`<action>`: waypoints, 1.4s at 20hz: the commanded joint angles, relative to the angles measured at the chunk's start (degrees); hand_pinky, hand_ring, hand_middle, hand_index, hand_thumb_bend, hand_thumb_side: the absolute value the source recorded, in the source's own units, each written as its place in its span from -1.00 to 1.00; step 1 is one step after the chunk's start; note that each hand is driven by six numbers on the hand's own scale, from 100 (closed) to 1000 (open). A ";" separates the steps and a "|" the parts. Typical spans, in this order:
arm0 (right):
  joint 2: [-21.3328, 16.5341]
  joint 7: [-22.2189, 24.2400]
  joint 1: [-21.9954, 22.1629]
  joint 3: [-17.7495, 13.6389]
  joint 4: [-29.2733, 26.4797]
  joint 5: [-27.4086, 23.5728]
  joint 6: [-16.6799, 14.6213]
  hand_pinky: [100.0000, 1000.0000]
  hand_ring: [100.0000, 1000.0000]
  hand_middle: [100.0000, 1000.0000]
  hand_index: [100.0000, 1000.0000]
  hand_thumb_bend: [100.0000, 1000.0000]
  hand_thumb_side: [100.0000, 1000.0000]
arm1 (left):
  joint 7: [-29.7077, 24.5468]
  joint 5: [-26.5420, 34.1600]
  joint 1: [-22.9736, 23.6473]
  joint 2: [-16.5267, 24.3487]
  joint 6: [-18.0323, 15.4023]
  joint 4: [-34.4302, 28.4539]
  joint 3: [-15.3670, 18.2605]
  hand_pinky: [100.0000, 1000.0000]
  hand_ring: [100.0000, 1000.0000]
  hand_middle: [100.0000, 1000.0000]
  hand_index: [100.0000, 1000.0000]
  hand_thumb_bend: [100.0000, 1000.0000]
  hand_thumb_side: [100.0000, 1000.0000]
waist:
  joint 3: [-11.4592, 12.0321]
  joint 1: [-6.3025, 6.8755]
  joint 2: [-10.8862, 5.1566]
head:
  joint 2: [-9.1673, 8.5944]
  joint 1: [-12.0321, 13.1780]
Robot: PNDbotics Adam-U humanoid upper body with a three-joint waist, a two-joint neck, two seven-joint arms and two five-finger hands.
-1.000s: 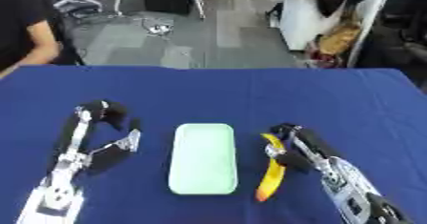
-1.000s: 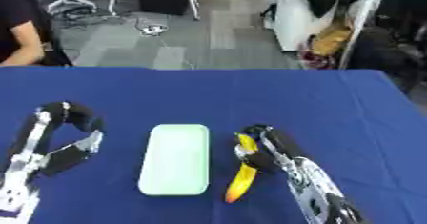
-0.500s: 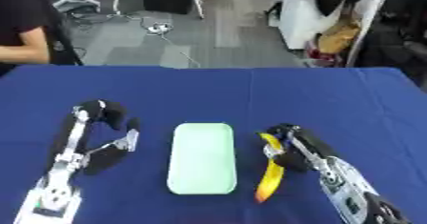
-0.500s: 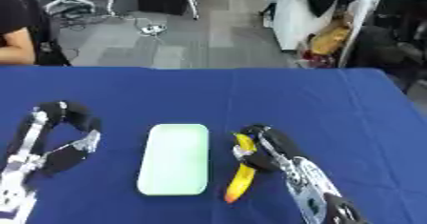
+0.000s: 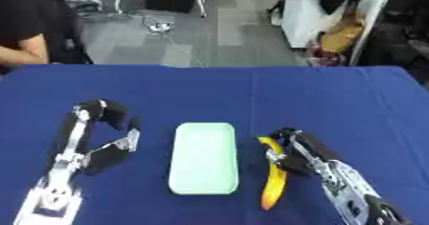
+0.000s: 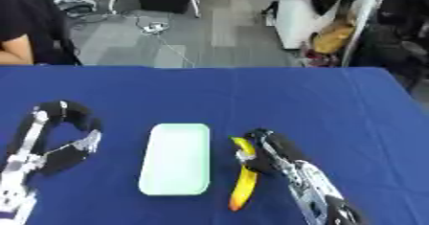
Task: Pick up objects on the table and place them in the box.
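A yellow banana [image 5: 272, 180] lies on the blue table [image 5: 251, 95], just right of a pale green flat box [image 5: 204, 157]. My right hand [image 5: 295, 153] rests at the banana's upper end with its fingers curled onto it. My left hand [image 5: 107, 133] is held above the table to the left of the box, fingers bent and holding nothing, a gap between it and the box.
A person in black stands at the far left edge [image 5: 29, 28], off the table. Beyond the table's far edge are the floor, cables and furniture. The far half of the blue table is bare cloth.
The view has not shifted. My right hand has settled a little more onto the banana's upper end; the left hand and box keep their places, while the banana has turned a little.
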 commanded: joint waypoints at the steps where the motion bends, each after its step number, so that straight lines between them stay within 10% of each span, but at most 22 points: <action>1: -0.03 -0.04 -0.19 -0.32 1.47 0.80 0.03 0.03 0.37 0.50 0.69 -0.66 0.80 | -0.09 0.48 -1.08 0.08 -0.15 -1.34 0.27 0.21 -0.22 -0.24 0.09 -1.00 -0.82 | 0.13 0.42 -0.35 | -0.18 -0.46; 28: -1.08 5.06 -0.23 0.38 4.62 5.63 -1.09 0.01 0.32 0.47 0.68 -0.67 0.76 | -0.26 0.47 -0.26 1.59 -0.15 -0.24 0.37 0.22 -0.22 -0.23 0.09 -1.00 -0.82 | -1.37 -1.07 -1.47 | 0.96 0.55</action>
